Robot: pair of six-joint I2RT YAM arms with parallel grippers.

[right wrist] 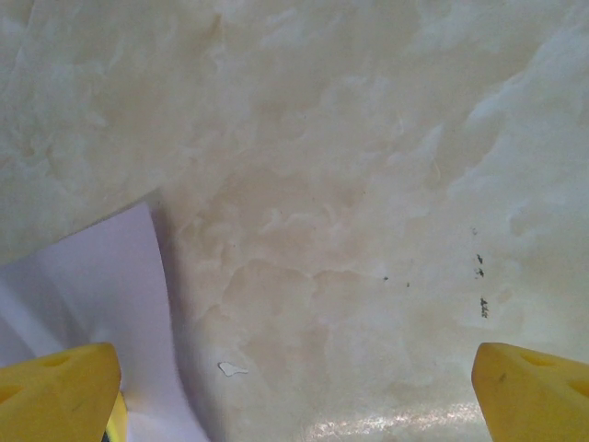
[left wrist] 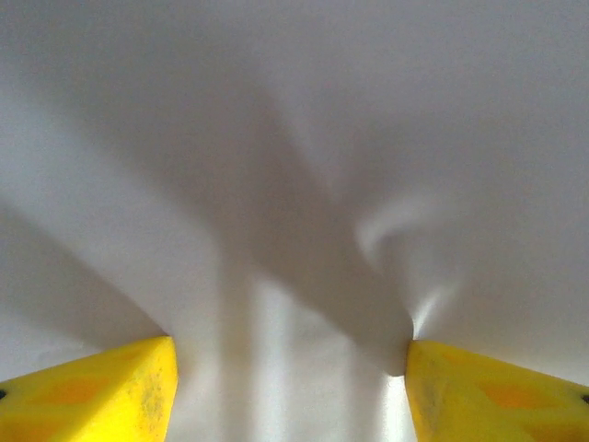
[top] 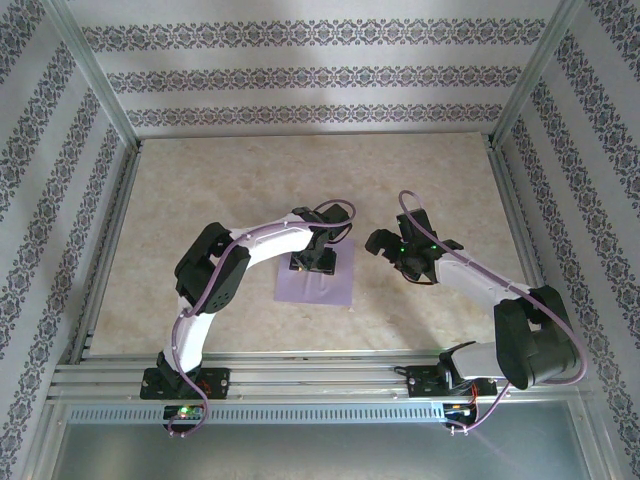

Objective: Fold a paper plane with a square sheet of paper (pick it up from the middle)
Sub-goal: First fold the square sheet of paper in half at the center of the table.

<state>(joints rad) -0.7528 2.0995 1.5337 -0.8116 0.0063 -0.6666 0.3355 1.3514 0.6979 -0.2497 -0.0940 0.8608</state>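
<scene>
Pinch at centre: left tool (top: 312,264), spread apart, straddles puckered square sheet of paper (top: 336,290) for mid-pickup; right tool (right wrist: 294,394), likewise apart, hovers clear.

The left arm (top: 200,335) and right arm (top: 478,272) had white links, black joints and purple cables (top: 262,233). Gripper fingertips (left wrist: 101,391) were yellow wedges. A green light (top: 402,243) glowed.

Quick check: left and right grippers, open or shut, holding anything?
Left gripper: open, down on the square sheet of paper, nothing clamped.
Right gripper: open, empty, over the table beside the sheet.
</scene>
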